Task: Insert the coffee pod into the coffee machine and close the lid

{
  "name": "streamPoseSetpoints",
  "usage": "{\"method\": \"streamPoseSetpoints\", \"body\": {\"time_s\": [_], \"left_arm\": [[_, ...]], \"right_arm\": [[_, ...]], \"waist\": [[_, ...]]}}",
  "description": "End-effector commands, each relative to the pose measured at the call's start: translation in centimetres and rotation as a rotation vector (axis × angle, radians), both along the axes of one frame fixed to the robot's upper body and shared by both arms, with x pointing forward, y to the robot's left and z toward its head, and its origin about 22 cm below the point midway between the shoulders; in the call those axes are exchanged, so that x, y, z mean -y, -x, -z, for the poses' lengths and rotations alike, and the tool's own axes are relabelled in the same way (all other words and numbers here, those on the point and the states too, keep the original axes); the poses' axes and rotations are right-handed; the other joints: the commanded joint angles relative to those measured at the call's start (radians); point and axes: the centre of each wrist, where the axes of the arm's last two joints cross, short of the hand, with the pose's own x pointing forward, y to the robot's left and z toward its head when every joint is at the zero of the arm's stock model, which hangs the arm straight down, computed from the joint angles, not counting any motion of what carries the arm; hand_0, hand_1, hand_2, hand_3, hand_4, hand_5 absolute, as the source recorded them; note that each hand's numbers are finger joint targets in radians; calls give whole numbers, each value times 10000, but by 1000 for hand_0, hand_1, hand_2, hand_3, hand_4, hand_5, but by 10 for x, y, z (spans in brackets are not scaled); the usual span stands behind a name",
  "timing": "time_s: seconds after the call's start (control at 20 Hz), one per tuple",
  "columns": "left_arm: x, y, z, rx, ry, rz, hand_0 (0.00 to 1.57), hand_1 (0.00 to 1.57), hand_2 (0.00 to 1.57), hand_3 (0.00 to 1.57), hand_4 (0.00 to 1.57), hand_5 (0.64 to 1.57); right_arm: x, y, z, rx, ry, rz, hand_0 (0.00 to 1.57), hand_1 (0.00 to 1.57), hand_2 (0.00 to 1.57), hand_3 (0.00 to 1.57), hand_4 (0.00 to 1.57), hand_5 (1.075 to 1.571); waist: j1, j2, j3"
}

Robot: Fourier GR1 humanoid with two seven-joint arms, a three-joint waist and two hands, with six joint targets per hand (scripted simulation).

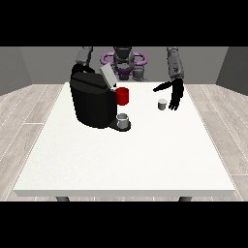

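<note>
The fingers of the hand at the view's right hang straight and relaxed, pointing down toward the table, with the thumb stuck out sideways toward the view's left; they have hold of nothing. The coffee pod stands on the table just beside those fingers, on their left in the view, close to the fingertips but not plainly touching them. It is a small, pale grey cup shape, upright, its short axis vertical and its wider mouth facing up.

Well apart from it, toward the view's left, stands the coffee machine, a bulky black body with rounded corners and a dull, smooth finish. Its lid is a flat light-grey flap, raised and tilted, so the top is open. A red cylindrical part juts from the machine's front at the side facing the pod. Below that, a small grey cup sits upright on the machine's dark base.

The hand at the view's left is partly hidden behind the machine; only its grey arm and part of the black hand show above the black body, so I cannot tell how its fingers lie.

The table is a wide, white, matt slab with a thin edge. Around it runs a pale wood-plank floor, and grey walls stand behind the robot.
</note>
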Motion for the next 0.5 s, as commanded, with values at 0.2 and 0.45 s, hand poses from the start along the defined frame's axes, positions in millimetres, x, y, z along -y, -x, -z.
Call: {"method": "streamPoseSetpoints", "body": {"time_s": [0.2, 0.45], "left_arm": [[-21, -1, 8, -622, -1185, -166, 615, 615, 738, 477, 0, 1571], [-23, -2, 15, -529, -2483, -180, 568, 568, 698, 414, 0, 1571]], "right_arm": [[7, -2, 1, -331, 415, 165, 0, 0, 0, 0, 392, 1571], [-23, -2, -18, 247, -95, -572, 0, 0, 0, 0, 435, 1571]], "waist": [[-168, -53, -1], [-686, 354, -6]]}}
